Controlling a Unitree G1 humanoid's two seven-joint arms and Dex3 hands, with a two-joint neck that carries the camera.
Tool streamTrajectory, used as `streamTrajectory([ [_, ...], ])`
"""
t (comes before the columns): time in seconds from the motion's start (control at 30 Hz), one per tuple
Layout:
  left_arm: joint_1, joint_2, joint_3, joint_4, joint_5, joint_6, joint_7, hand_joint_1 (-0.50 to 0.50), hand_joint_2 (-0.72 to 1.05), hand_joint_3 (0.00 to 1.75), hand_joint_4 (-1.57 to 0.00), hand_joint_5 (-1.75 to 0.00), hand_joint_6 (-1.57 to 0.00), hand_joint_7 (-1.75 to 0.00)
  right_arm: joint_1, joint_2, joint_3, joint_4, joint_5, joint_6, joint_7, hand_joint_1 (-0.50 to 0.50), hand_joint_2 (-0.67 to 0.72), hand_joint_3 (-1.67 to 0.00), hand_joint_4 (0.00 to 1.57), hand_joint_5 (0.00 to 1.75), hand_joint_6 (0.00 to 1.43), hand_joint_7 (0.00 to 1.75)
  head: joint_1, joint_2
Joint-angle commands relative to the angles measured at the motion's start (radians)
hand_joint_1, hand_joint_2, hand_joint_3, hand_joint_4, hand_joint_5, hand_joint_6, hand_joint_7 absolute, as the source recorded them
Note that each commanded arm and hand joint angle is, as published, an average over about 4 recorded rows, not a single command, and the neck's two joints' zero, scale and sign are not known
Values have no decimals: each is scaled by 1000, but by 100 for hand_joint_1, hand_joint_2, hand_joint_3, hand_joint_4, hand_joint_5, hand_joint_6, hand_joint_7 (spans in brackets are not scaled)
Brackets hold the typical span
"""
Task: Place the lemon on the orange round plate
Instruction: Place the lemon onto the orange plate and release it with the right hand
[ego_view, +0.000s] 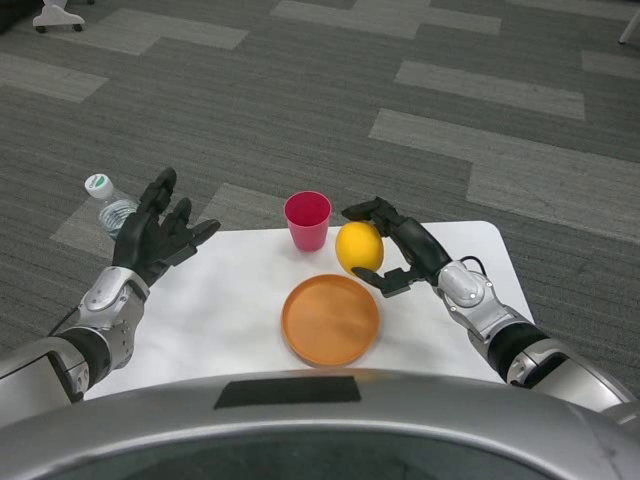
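At the left edge of the frame, the left hand (158, 236) hovers over the table's (230, 300) corner with its fingers spread and nothing in them, seemingly parked out of the way while the other arm works. Just behind it, a clear water bottle (107, 204) with a white cap shows past the table edge. Near frame centre stands 1 pink cup (307, 220), with the orange round plate (331, 320) below it, bare. Right of centre, the right hand (400, 250) wraps the lemon (359, 247): fingers curl over its top and another reaches under its lower right side, so it looks gripped. The lemon sits just above the plate's upper right rim, likely positioned for a short carry onto the plate.
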Motion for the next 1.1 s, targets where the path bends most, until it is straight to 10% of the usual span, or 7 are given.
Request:
streamTrajectory([
  [0.03, -9, 9, 6, -3, -3, -7, 2, 50, 65, 9, 0, 0, 0, 0, -32, 2, 9, 22, 6, 18, 6, -29, -60, -119, 3, 145, 20, 84, 8, -3],
  [1.1, -4, 12, 20, -17, -1, -18, 2, 50, 60, 9, 0, 0, 0, 0, -146, 31, 260, 127, 57, 90, 61, -29, -60, -121, 9, 155, 23, 89, 57, -39],
])
